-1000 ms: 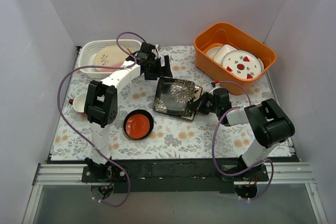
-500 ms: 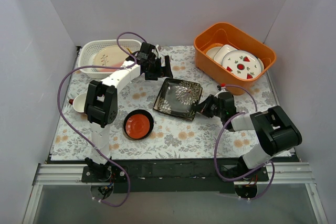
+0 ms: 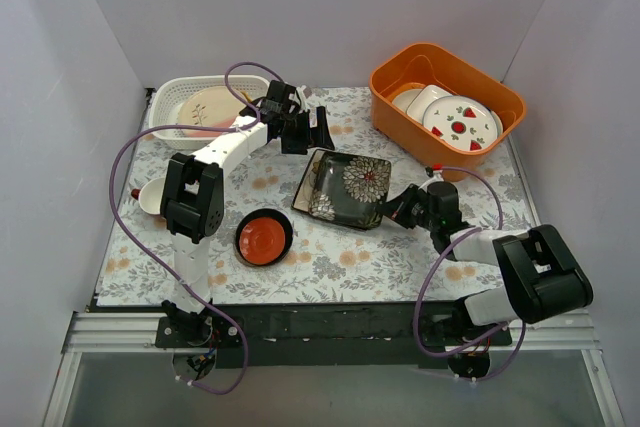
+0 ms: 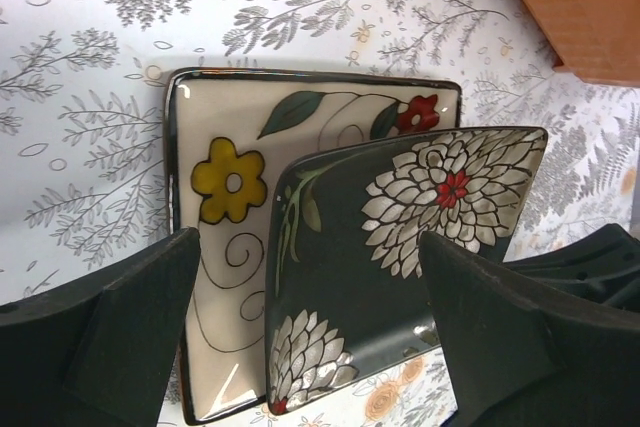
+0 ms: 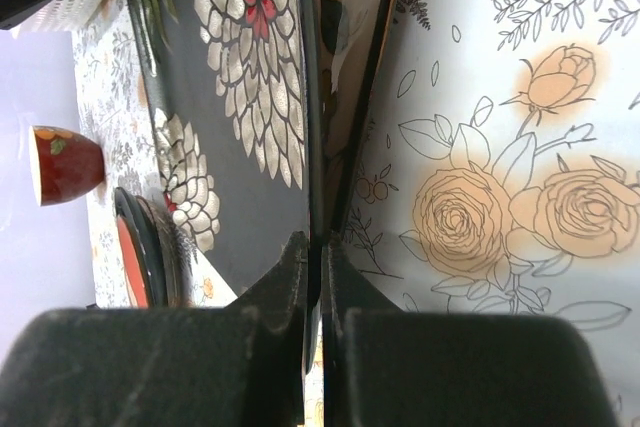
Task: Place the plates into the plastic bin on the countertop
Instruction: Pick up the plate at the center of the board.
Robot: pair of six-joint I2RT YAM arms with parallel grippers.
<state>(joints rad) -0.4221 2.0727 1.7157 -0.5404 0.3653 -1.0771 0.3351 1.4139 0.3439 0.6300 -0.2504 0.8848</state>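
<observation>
Two changes show: the right gripper (image 3: 396, 209) — pinched tight on the rim of the dark floral plate (image 3: 350, 185) — has drawn back and tipped it up off the cream flowered plate (image 4: 225, 197) on the desk (image 3: 340, 252). Both lie well apart from the plastic bin (image 3: 163, 97) at far left. The left gripper (image 3: 306, 135) hovers above, spread wide and empty, probably awaiting a handover.

Cream flowered plate (image 4: 235, 247) — its right part hidden beneath dark floral plate (image 4: 400, 247)
</observation>
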